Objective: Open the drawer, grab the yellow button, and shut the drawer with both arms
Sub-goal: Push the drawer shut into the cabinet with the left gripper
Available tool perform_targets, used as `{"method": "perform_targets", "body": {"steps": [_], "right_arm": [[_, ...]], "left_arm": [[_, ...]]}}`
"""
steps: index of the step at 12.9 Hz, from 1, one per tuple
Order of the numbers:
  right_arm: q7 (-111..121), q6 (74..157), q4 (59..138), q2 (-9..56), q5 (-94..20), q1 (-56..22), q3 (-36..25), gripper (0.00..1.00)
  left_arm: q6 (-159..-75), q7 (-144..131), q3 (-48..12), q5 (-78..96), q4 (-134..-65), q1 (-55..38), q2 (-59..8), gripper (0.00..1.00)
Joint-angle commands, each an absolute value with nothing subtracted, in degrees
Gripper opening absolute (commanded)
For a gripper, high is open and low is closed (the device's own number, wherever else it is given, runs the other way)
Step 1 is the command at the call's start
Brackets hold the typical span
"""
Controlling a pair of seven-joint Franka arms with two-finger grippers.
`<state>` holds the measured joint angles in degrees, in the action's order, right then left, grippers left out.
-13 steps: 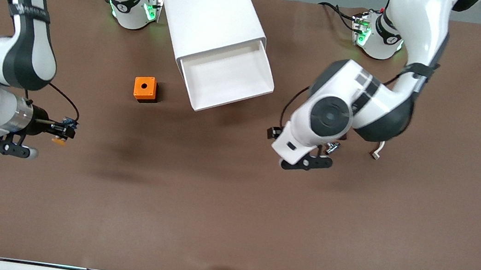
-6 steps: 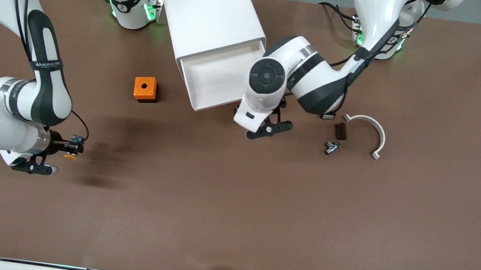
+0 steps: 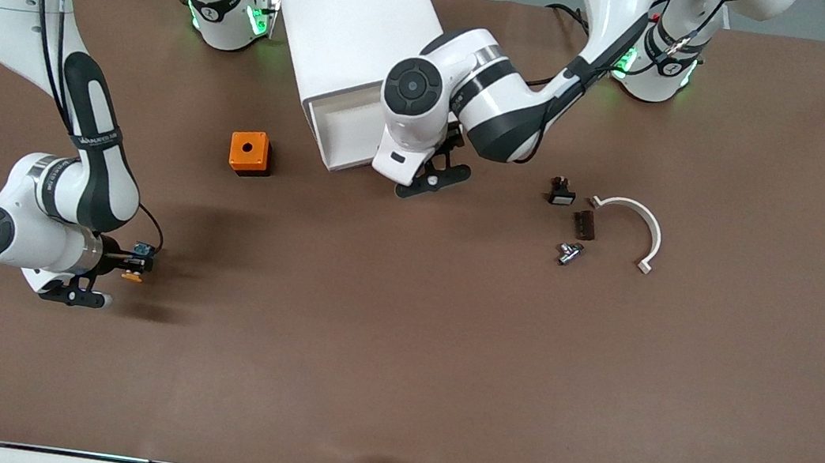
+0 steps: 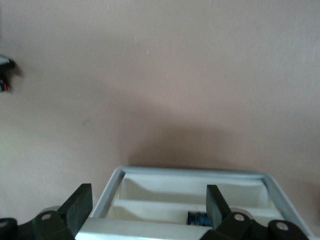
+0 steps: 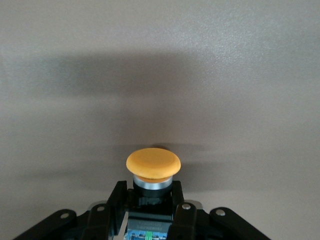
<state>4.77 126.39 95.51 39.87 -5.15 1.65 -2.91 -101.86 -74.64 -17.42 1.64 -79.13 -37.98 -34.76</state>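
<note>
The white cabinet [image 3: 353,16] stands between the arms' bases, and its top drawer [image 3: 342,127] is pulled out. The left arm's wrist [image 3: 413,132] hangs over the drawer's front end. In the left wrist view my left gripper [image 4: 148,210] is open, its fingers [image 4: 80,207] wide apart above the drawer's rim [image 4: 190,172]. A small blue part [image 4: 198,218] lies inside. My right gripper [image 3: 128,270] is low over the table toward the right arm's end, shut on the button [image 3: 132,275]. The button's orange cap [image 5: 152,164] pokes out past my right gripper [image 5: 148,192].
An orange cube [image 3: 248,152] with a hole sits beside the drawer toward the right arm's end. Toward the left arm's end lie a small black-and-white button [image 3: 561,194], a dark block [image 3: 583,224], a small metal part [image 3: 569,252] and a curved white piece [image 3: 637,221].
The left arm has swung from above the small parts to over the drawer's front. The right arm has carried the button lower over the table, a little toward its middle.
</note>
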Motion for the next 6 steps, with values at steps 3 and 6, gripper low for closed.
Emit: {"method": "perform_targets", "body": {"steps": [3,6], "right_arm": [[4.66,126.21,94.22,40.08,-4.13,3.08,-1.58,0.77],[4.48,124.29,94.04,36.94,-4.39,3.34,-1.41,1.0]], "left_arm": [[-102.13,-80.24,-23.1,2.55,-80.24,-37.97,-34.72,1.0],[-102.65,-81.21,-24.35,4.56,-80.16,-39.02,-35.68,1.0]]}}
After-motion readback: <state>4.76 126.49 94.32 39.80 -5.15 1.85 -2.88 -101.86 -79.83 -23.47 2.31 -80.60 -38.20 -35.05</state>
